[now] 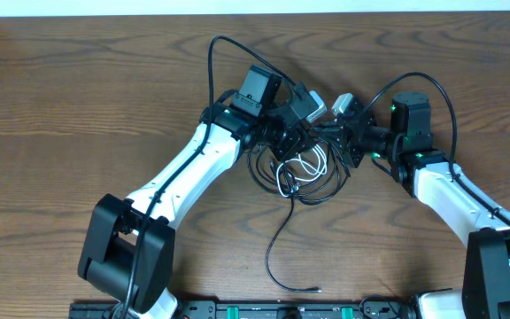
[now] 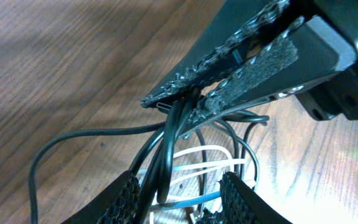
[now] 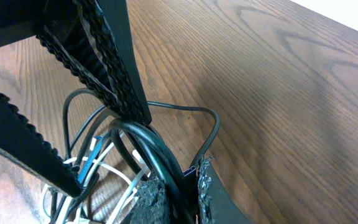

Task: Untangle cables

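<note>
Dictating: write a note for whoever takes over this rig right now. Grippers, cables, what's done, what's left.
Left gripper: jaws open, straddling the black cables, not clamped.
Right gripper: shut on a loop of them.
Cables: black ones and the white cable lie in one knot mid-table between the arms; one black tail trails toward the front edge.
Done: nothing separated.
To do: pull the strands apart, free the white one.

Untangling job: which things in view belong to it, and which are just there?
Belongs: black cables, clamped by the right gripper; white cable; left gripper, fingers apart around the bundle.
Just there: wooden table; the arms' own thick black wires.
</note>
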### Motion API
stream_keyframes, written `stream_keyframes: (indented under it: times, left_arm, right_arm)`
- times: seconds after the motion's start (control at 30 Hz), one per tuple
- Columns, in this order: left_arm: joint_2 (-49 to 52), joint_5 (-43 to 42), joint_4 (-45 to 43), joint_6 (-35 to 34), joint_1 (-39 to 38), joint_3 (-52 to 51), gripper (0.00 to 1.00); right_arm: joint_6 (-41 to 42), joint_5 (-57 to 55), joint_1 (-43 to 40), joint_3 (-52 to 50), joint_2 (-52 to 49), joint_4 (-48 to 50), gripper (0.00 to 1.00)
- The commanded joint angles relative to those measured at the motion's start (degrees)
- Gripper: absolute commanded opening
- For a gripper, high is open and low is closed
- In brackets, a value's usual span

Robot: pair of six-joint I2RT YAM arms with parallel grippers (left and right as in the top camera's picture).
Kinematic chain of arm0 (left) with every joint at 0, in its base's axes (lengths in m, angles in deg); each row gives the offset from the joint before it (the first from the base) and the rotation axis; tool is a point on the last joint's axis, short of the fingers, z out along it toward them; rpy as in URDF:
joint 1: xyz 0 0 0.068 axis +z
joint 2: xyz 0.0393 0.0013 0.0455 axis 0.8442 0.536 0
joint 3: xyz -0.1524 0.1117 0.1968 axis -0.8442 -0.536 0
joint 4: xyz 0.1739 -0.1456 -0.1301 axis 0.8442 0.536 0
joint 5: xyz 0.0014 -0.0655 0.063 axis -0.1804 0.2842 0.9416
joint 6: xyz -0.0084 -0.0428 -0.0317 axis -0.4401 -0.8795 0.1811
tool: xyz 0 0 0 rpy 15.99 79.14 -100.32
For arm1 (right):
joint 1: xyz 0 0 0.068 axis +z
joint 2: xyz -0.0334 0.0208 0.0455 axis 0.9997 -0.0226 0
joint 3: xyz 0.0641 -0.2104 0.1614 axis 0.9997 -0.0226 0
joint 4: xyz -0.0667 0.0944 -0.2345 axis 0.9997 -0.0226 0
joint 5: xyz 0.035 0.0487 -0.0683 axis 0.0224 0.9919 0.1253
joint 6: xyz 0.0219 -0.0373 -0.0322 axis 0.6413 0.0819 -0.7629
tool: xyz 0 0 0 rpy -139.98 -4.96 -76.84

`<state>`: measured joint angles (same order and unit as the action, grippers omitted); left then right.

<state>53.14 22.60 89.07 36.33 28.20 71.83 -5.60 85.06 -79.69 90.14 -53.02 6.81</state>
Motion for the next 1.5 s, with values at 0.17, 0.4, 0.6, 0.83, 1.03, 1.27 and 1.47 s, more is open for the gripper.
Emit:
stream_keyframes:
  times: [0.17,0.4,0.6,0.83,1.03,1.27,1.47]
  left_arm:
    - [-1.36,1.75,-1.84,0.92,-0.33,0.0,0.41]
    - [-1.36,1.73,-2.84,0.7,-0.33,0.0,0.34]
    - [-1.36,1.73,-2.82,0.7,-0.33,0.0,0.23]
    - [-1.36,1.73,-2.82,0.7,-0.33,0.0,0.08]
    - [-1.36,1.73,-2.82,0.7,-0.33,0.0,0.08]
    - [-1.36,1.73,-2.82,0.68,-0.33,0.0,0.08]
    - [-1.36,1.75,-2.84,0.68,-0.26,0.0,0.08]
  right_arm:
    - [4.76,2.05,0.52,0.2,0.52,-0.2,0.01]
    - [4.76,1.99,1.2,0.2,0.52,-1.27,0.01]
    - [4.76,1.99,1.18,0.2,0.52,-1.27,0.01]
    - [4.76,2.01,1.2,0.2,0.52,-1.29,0.01]
    - [4.76,2.01,1.2,0.2,0.52,-1.29,0.01]
    - [4.74,1.97,1.2,0.2,0.52,-1.27,0.6]
    - [4.74,1.97,1.16,0.17,0.52,-1.25,0.92]
